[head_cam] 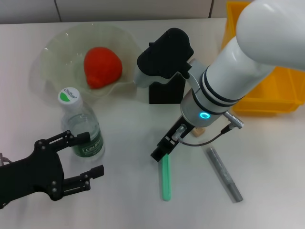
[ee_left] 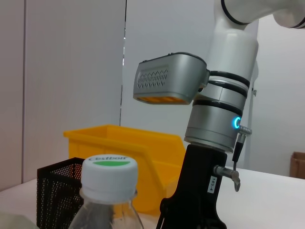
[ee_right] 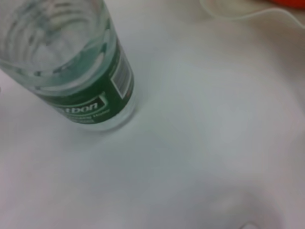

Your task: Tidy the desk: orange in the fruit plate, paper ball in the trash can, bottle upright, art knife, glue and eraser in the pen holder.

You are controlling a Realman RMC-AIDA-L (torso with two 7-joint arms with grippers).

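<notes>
The bottle (head_cam: 80, 125) stands upright near the table's front left; its cap (ee_left: 109, 174) shows close in the left wrist view. My left gripper (head_cam: 91, 155) is open just in front of it, the upper finger clear of the label. The orange (head_cam: 101, 67) lies in the fruit plate (head_cam: 52, 47). My right gripper (head_cam: 163, 149) hangs over one end of a slim green tool (head_cam: 166, 180); a grey stick (head_cam: 224, 174) lies to its right. Which is the art knife and which the glue I cannot tell. The eraser (head_cam: 198, 130) peeks from under the right wrist. The pen holder (head_cam: 167, 91) stands behind. The paper ball is out of view.
The yellow trash can (head_cam: 281, 90) sits at the back right, partly behind my right arm. The right arm's wrist camera housing (head_cam: 164, 52) hangs over the pen holder's mouth.
</notes>
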